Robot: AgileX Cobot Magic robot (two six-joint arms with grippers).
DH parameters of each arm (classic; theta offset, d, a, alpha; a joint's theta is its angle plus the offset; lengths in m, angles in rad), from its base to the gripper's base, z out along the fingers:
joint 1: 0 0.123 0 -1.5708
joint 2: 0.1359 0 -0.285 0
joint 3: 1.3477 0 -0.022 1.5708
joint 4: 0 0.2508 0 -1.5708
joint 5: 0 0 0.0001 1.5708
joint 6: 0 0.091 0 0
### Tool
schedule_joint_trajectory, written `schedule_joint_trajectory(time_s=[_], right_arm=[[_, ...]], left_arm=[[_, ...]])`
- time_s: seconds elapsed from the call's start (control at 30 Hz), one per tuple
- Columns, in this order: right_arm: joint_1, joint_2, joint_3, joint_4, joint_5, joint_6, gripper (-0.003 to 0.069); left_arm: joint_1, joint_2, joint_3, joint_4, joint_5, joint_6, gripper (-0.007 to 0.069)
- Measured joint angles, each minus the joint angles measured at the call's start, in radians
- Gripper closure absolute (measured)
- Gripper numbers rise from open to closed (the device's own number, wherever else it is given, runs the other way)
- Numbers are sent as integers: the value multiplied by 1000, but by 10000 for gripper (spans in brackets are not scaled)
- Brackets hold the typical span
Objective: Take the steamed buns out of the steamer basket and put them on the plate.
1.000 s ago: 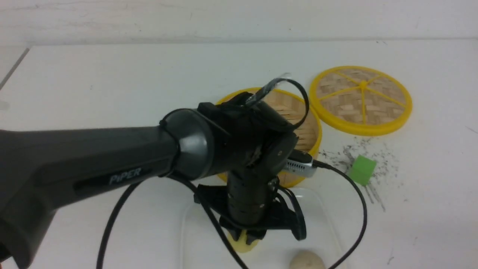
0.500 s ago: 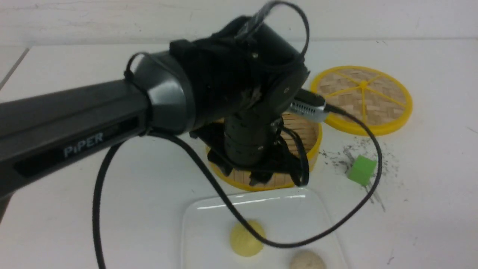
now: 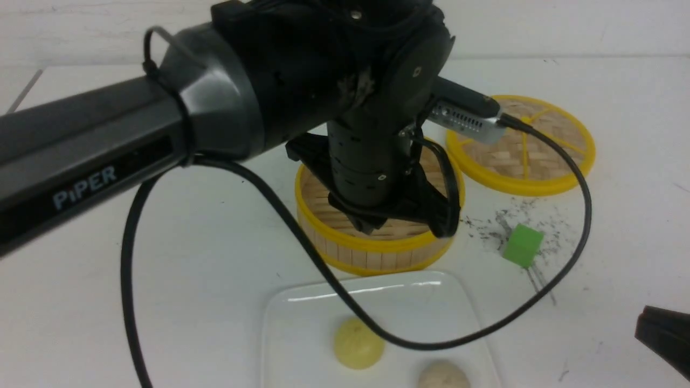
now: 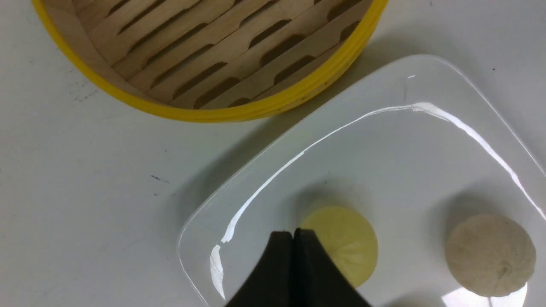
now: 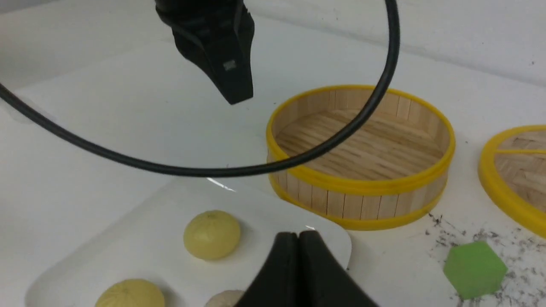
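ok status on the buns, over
left gripper and right gripper shut, empty. steamer basket empty, steamed buns on plate. cable loop hanging over plate.

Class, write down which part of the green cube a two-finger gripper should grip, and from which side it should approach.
Grip two opposite side faces of the green cube, coming straight down from above. It rests flat on the table, apart from the basket, so its flat parallel sides are free. It sits turned at an angle, so the wrist likely needs turning.
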Motion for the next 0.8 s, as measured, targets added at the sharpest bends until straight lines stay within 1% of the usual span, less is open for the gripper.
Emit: schedule_joint_trajectory(time_s=[0.6, 0.8], right_arm=[[0, 1, 0, -7, -11, 0, 646], [0, 1, 1, -8, -14, 0, 640]], left_arm=[[0, 0, 0, 13, 1, 3, 622], [0, 0, 0, 80, 1, 7, 617]])
